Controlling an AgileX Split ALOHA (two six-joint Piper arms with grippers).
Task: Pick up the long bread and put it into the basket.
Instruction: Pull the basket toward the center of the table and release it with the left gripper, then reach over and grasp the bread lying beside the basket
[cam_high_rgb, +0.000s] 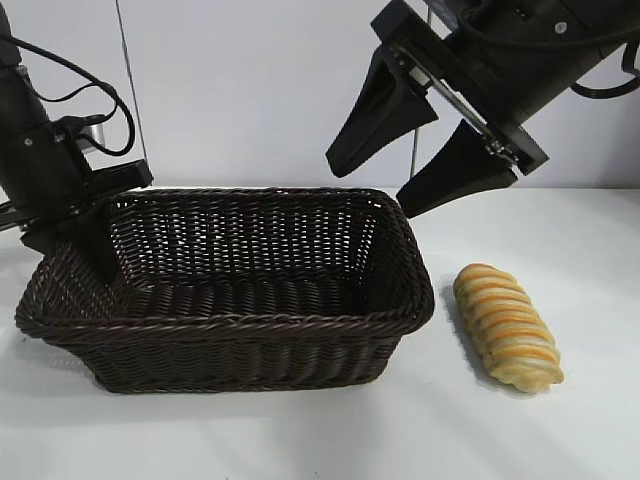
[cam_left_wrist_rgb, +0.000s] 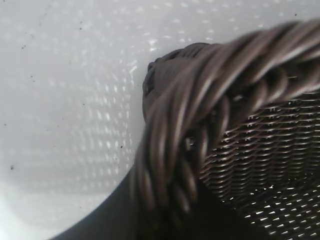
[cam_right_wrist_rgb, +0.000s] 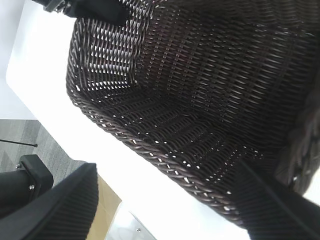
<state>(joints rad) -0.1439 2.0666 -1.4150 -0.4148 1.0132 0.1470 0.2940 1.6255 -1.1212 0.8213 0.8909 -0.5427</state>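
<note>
While our right gripper (cam_high_rgb: 415, 170) hangs with its jaws spread wide and empty above the far right corner of the basket (cam_high_rgb: 230, 325), the pickup has not begun. Our left gripper (cam_high_rgb: 85, 225) sits at the basket's far left corner, low against the braided rim; one dark finger reaches down just inside the wall, and we cannot tell from these views whether its jaws are parted or clamped on the wicker. Moving outward, the basket stands on the white table (cam_high_rgb: 300, 440) and, as far as its floor shows, holds nothing. The long bread (cam_high_rgb: 506, 325) lies on the table just right of the basket, apart from it and touched by neither gripper. We judge that every step remains: lower the right gripper onto the loaf, close, lift, carry left over the rim, release.
</note>
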